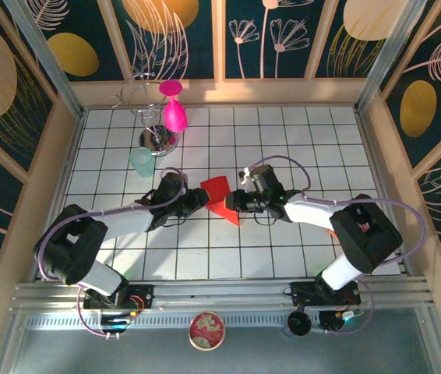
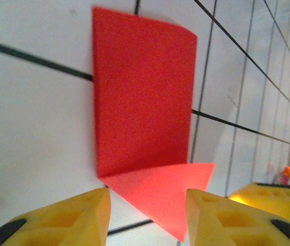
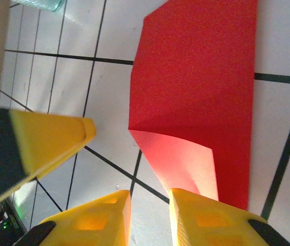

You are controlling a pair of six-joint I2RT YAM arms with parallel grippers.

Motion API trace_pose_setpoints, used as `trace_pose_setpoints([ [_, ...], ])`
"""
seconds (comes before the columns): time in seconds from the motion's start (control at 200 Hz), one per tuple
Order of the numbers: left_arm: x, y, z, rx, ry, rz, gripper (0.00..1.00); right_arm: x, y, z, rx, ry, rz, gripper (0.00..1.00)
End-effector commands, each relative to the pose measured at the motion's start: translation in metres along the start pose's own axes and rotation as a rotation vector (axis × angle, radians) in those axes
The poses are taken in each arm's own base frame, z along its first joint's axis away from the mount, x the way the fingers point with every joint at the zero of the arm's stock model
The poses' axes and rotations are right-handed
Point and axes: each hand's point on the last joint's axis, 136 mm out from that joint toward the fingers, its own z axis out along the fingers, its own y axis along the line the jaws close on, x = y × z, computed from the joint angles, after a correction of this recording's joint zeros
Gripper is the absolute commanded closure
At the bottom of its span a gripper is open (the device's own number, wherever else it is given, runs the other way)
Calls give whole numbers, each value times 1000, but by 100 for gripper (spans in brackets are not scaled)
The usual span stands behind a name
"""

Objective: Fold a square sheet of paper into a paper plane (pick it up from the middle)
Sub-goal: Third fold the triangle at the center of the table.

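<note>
- The left gripper (image 1: 195, 201) sits just left of centre in the top view. In its wrist view its yellow fingers (image 2: 68, 220) are spread wide along the bottom edge. A folded corner of red paper lies in the gap between them, and I cannot tell whether either pad touches it.
- The right gripper (image 1: 234, 201) faces it from just right of centre. In its own wrist view its fingers (image 3: 211, 220) stand a narrow gap apart at the bottom edge, with bare tile showing between them. The end of the raised flap meets the tip of the finger on the frame's right.
- The square sheet of paper (image 1: 219, 195) lies on the white gridded table (image 1: 298, 140) at the centre of the top view, between the two grippers. One corner is turned over into a paler triangle, and the rest lies flat.
- A magenta goblet (image 1: 174, 109) stands at upper centre-left, beside a metal stand (image 1: 156, 140). A teal cup (image 1: 142, 161) is just below them.
</note>
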Motion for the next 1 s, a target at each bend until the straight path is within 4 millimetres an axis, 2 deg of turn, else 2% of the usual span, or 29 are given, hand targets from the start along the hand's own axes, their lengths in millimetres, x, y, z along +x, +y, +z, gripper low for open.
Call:
trace_pose_setpoints([
  [0.0,8,-13,7,79,10,-74,56,4,-13,7,22,14,43,74],
  [0.25,14,-6,19,80,26,-110,53,14,-33,19,65,56,79,76],
  [0.516,15,12,22,4,18,-126,51,23,-49,25,100,88,106,78],
  [0.761,18,4,29,33,49,-113,52,28,-55,27,110,105,111,78],
  [0.996,11,16,24,-30,2,-117,51,30,-59,26,124,108,118,79],
])
